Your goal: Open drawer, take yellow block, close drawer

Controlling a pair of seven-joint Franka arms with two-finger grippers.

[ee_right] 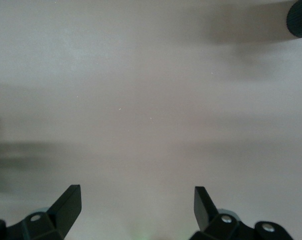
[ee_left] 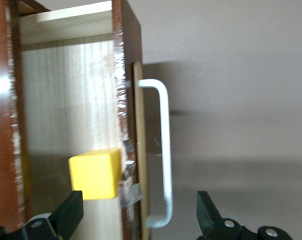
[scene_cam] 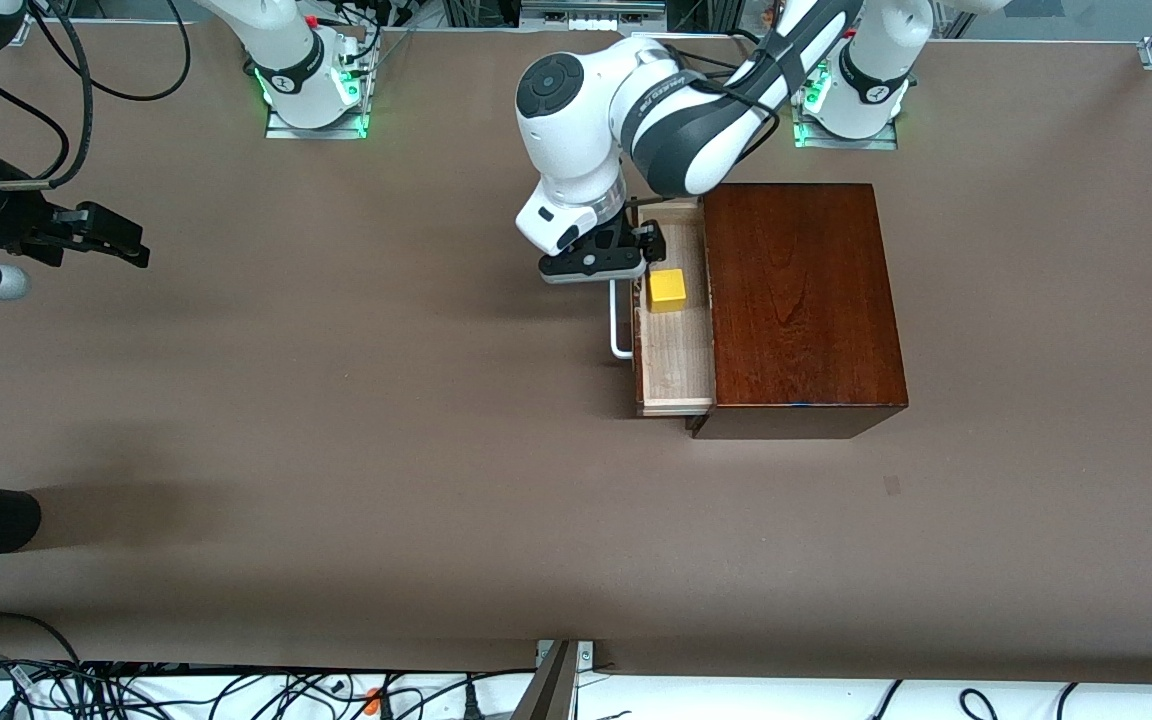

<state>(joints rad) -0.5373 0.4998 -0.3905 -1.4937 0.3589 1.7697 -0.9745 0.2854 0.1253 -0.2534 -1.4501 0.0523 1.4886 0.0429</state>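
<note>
- The left arm has glossy white shells with dark grey bands at the joints, and a round dark grey cap on one joint.
- A black cable runs along its upper link.
- The left gripper has a black body under a white wrist housing.
- Its black fingertips are wedge-shaped, with silver screws at their bases.
- Both white bases carry a black ring with a marking and glow green at the foot.
- The right gripper is black, on a silver and black wrist with looping black cables.
- Its fingertips are the same black wedges with silver screws.
</note>
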